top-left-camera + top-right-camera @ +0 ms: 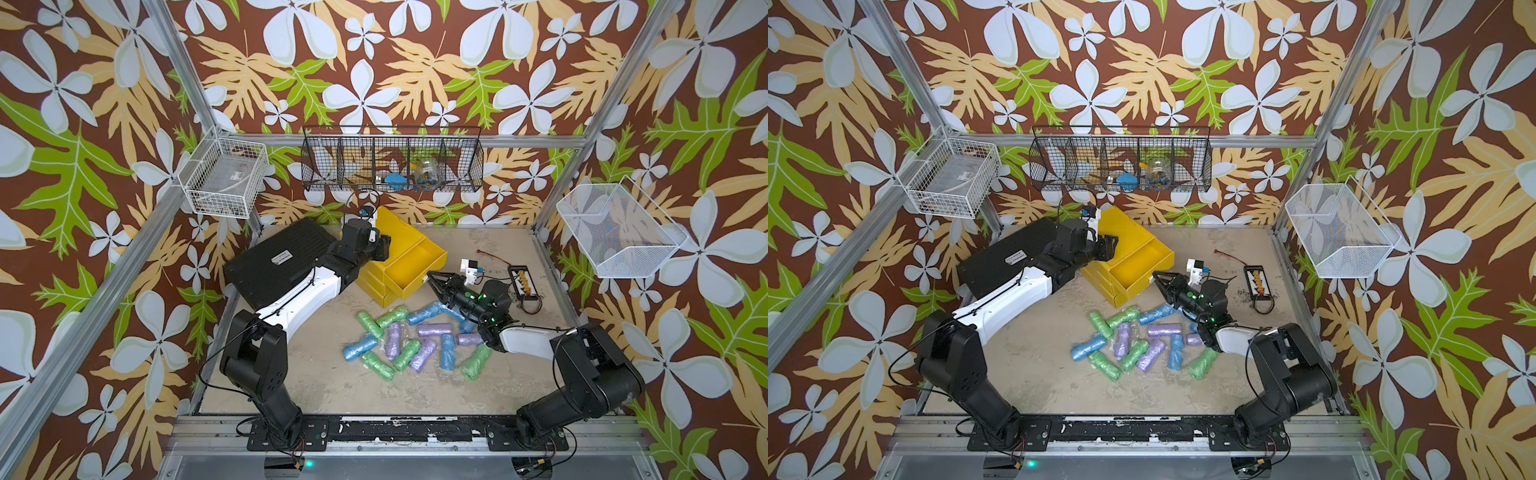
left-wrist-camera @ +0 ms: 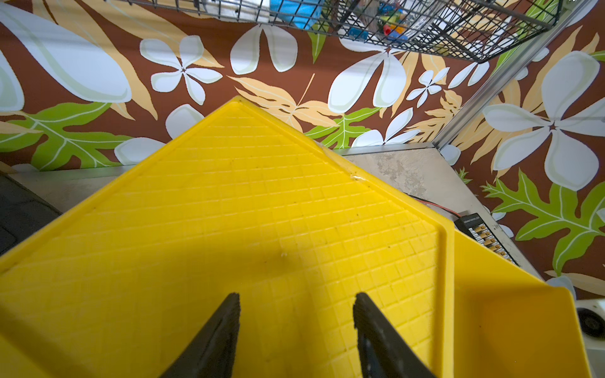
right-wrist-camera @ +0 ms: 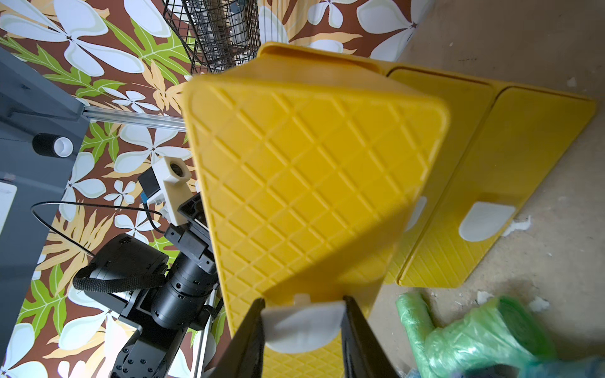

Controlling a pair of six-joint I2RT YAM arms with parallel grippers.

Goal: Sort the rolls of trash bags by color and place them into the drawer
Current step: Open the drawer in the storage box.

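The rolls of trash bags (image 1: 434,329) lie loose on the table (image 1: 311,386) in a jumbled heap just off centre toward 4 o'clock. Pale green, light blue and lilac ones are mixed together, several touching or crossing, and two green rolls show at the edge of your right wrist view. At 12 o'clock from the heap stands the yellow drawer unit (image 1: 397,228), set at an angle, with its top drawer (image 1: 415,266) pulled out toward 4 o'clock above two closed fronts. Your right gripper (image 3: 303,299) sits at the front of that open drawer, its jaws drawn in narrow on the white handle (image 3: 302,327), which fills the gap between the two black fingers. The right arm (image 1: 528,338) reaches in from 5 o'clock and passes over the heap's 3 o'clock edge. Your left gripper (image 2: 296,294) hangs over the ribbed top of the unit with its fingers a middling width apart and empty; you cannot tell whether the tips touch the plastic. The left arm (image 1: 299,303) comes from 7 o'clock across a black case (image 1: 282,262) lying at 10 o'clock. A small black connector board (image 1: 524,280) rests at 2 o'clock, well apart from the rolls. On the walls hang a black wire basket (image 1: 392,166) at 12, a white wire basket (image 1: 224,183) at 10 and a white mesh basket (image 1: 619,232) at 3 o'clock.
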